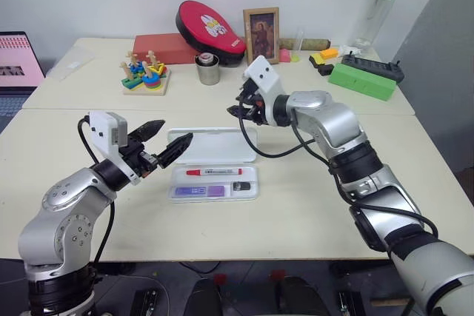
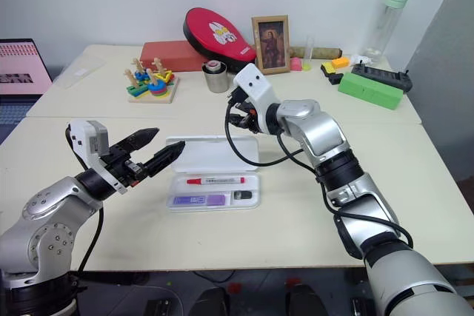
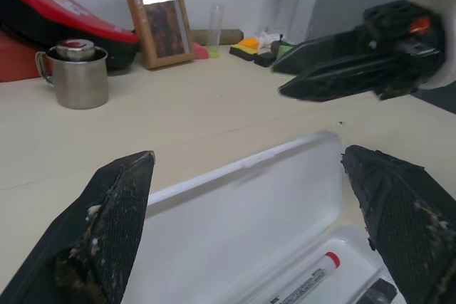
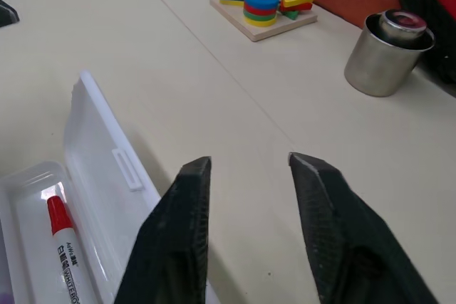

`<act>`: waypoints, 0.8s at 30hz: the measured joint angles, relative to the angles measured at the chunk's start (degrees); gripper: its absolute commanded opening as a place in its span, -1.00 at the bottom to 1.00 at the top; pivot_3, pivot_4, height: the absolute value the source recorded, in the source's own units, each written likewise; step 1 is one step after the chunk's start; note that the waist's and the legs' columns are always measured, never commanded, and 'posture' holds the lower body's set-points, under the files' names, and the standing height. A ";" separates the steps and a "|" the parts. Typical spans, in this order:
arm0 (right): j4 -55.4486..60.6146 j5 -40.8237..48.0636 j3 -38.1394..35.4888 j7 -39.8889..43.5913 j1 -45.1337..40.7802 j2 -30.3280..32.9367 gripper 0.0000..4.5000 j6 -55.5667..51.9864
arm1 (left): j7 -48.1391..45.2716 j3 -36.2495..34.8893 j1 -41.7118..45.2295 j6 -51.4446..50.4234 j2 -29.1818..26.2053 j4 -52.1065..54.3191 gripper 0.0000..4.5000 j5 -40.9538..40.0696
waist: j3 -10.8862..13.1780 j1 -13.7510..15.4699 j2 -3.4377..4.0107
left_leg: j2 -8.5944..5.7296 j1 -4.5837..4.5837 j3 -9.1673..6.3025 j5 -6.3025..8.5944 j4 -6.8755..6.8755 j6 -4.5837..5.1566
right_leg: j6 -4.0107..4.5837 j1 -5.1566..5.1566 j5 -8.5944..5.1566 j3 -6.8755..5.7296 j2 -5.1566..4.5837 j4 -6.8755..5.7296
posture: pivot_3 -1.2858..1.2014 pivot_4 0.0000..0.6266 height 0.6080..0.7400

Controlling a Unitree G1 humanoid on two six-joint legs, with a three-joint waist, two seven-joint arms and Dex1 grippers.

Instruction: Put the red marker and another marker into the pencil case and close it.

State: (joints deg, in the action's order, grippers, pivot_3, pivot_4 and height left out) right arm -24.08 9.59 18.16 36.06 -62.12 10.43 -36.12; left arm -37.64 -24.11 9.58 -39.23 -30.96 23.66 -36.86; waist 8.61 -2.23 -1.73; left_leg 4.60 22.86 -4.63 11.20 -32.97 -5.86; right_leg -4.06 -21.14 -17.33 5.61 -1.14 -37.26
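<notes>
Pencil case point(image 1: 213, 163): lying open on the table point(image 1: 311, 205), lid tilting up behind the tray.
Red marker point(image 1: 213, 172): lying lengthwise inside the case's tray, along the lid side.
Purple highlighter point(image 1: 200, 192): resting in the same tray, on the side away from the lid, parallel to the red marker.
Left gripper point(image 1: 164, 143): hovering just beside the case's left end, fingers spreading wide apart, gripping nothing.
Right gripper point(image 1: 238, 106): hanging above the table just behind the case's lid, fingers standing a narrow gap apart, gripping nothing.
Metal cup point(image 1: 208, 69): standing well behind the case.
</notes>
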 measured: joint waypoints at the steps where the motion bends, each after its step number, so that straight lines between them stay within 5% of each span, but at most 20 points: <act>1: -1.45 -0.74 0.11 -0.02 0.00 -0.57 -0.69 0.67 | 0.38 -0.04 -0.04 -0.28 -0.35 0.37 1.00 -0.57 | 0.00 -0.01 0.01 | 0.00 0.01 0.00 0.00 0.00 0.00 | -0.01 -0.01 0.01 0.00 0.00 0.00 | 0.03 -0.52 1.00; 4: -4.24 -2.60 0.19 0.01 0.00 -1.69 -0.99 2.24 | 1.02 -0.13 -0.13 -0.41 -0.79 0.62 1.00 -1.56 | 0.00 -0.04 0.01 | 0.00 0.02 0.00 0.00 0.01 0.00 | -0.01 0.00 0.01 0.00 0.00 0.03 | 0.03 -0.52 1.00; 14: -5.38 -6.24 2.27 4.22 0.33 -1.96 -1.00 4.22 | 2.03 -0.13 -1.21 -1.57 -2.91 1.69 1.00 -4.95 | 0.01 -0.19 0.02 | 0.00 0.01 0.01 0.00 0.04 0.00 | -0.01 -0.01 0.01 0.01 0.00 0.06 | 0.03 -0.52 1.00; 24: 19.68 -5.88 10.04 17.54 10.60 5.91 -1.00 -1.24 | -5.93 -1.73 -8.65 -2.86 -12.59 4.18 1.00 -9.79 | 0.08 -0.36 0.14 | 0.02 0.02 0.01 0.01 0.07 -0.01 | -0.01 -0.05 0.00 0.01 0.00 0.11 | 0.03 -0.52 1.00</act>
State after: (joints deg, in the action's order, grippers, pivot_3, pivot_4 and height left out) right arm -4.39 3.71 28.20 53.59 -51.52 16.34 -37.36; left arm -43.56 -25.84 0.93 -42.10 -43.55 27.84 -46.66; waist 8.69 -2.60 -1.60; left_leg 4.61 22.87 -4.61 11.21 -32.90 -5.87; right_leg -4.07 -21.19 -17.33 5.63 -1.15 -37.15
